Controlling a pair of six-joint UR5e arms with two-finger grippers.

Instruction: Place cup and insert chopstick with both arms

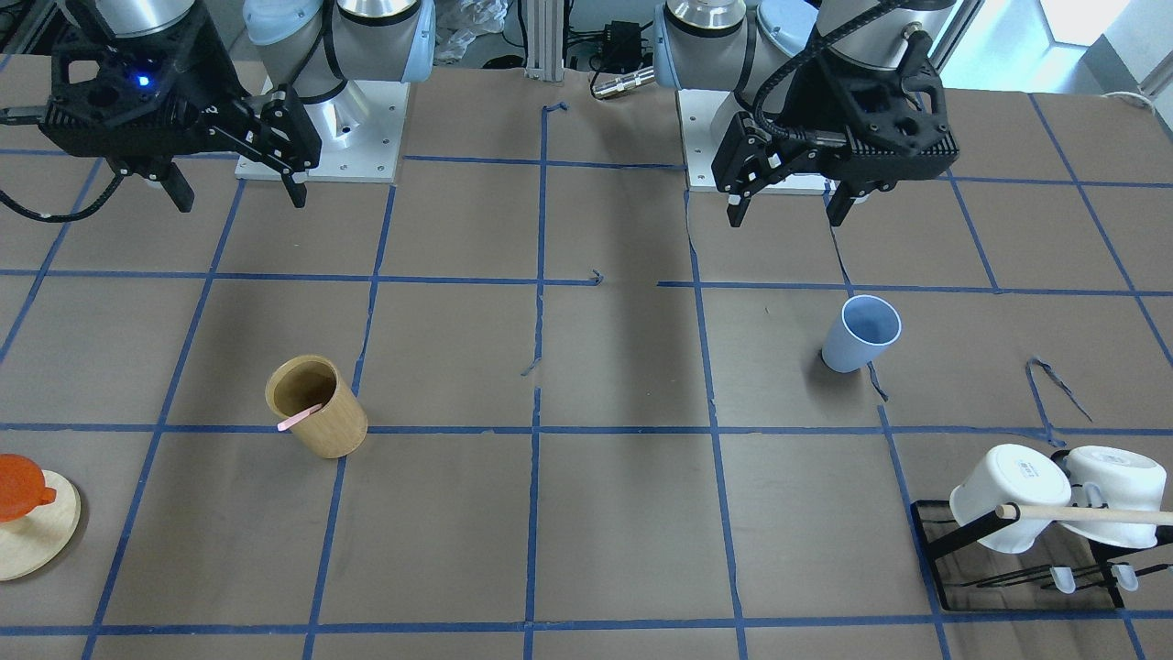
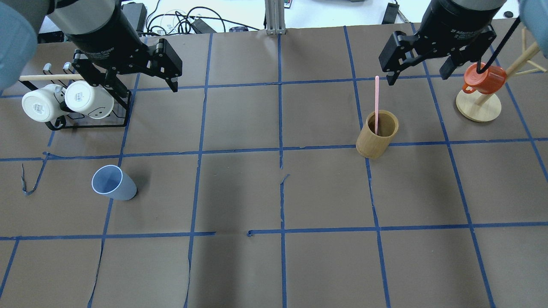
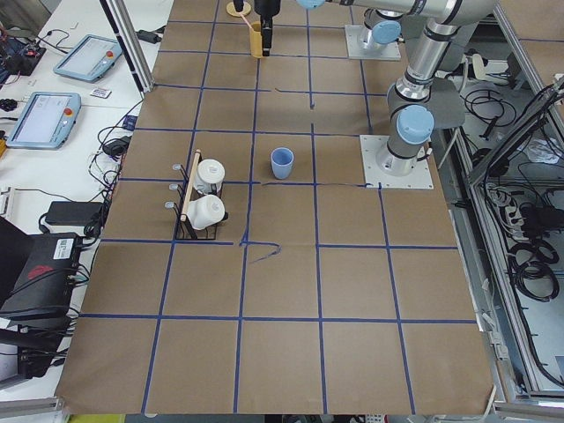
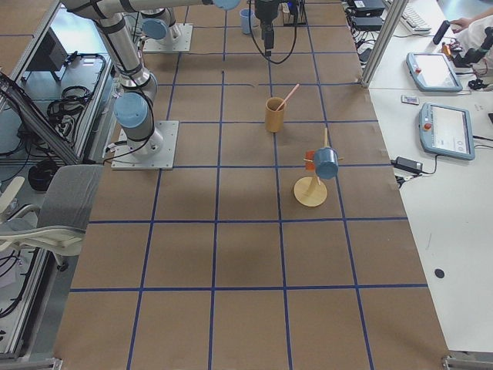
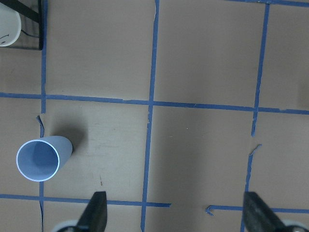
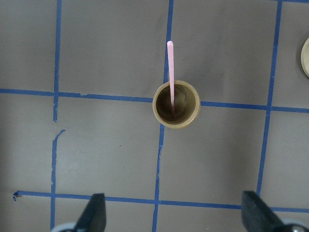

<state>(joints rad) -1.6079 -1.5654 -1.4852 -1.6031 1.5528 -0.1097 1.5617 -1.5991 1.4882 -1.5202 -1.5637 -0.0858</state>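
Honestly, my first worry is the cup (image 5: 37, 159). It looks light and tapered, standing mouth-up on the worktop (image 5: 217, 58), and an off-centre squeeze could tip it or squirt it away. Further out, the chopstick (image 6: 171, 72) leans loosely in the wooden holder (image 6: 176, 121) (nothing pins it), so a nudge on the holder could swing it out of line before I grip it.

Both arms hang clear and carry nothing. In its wrist view the left end effector (image 5: 176, 212) is spread wide, with the cup off at ten o'clock, well apart. The right end effector (image 6: 174, 212) is equally wide, with the holder dead ahead at twelve o'clock and the chopstick slanting on beyond it.
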